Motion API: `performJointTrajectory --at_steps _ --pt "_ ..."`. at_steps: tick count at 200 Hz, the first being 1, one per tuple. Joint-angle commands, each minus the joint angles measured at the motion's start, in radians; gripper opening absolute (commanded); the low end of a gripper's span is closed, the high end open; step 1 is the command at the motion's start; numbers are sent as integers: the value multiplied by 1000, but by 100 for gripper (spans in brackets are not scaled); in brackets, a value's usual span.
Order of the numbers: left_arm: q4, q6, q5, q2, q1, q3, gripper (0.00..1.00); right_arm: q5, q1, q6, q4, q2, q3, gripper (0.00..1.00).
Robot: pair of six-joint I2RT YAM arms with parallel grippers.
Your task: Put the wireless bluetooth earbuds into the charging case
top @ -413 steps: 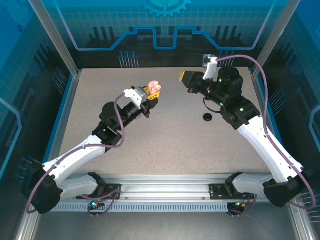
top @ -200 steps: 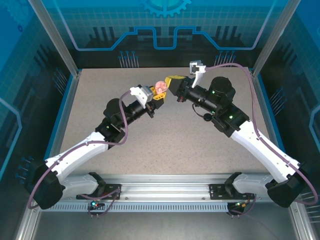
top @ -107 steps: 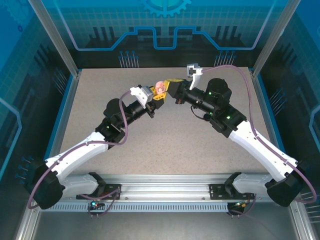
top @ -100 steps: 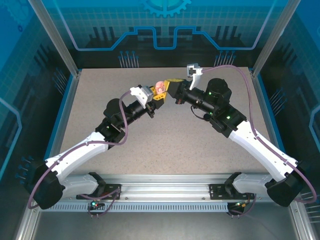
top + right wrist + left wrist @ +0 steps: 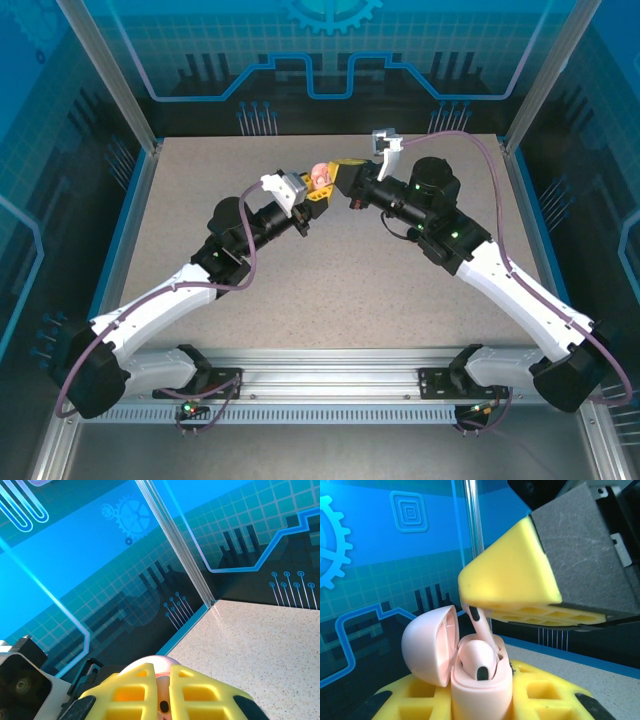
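pink charging case [image 5: 480, 700]: 1 | pink earbuds [image 5: 478, 661]: 2 | left claw [image 5: 313, 190], right claw [image 5: 341, 172]: 2

Speckled beige table [image 5: 330, 290], blue border [image 5: 128, 245], metal rail [image 5: 330, 386]

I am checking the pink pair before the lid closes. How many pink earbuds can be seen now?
2. One pink earbud sits in the open pink charging case; the second earbud hangs stem-down at the case's mouth, pinched by the right gripper. Others may be hidden.
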Motion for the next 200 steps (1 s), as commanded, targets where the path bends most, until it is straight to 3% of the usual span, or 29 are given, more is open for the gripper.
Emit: performJointTrajectory --at_steps 1,116,173,200 --pt "30 1 -3 -18 -7 43 0 20 7 -17 -2 8 -3 10" --pt "26 4 -12 -17 -7 53 0 -59 2 -71 -8 -19 -48 12" --pt "25 -2 -12 -10 -7 54 0 -33 1 -62 -13 -8 1 28" --pt "24 -6 -13 -7 -8 52 0 -30 -2 -55 -10 4 36 50"
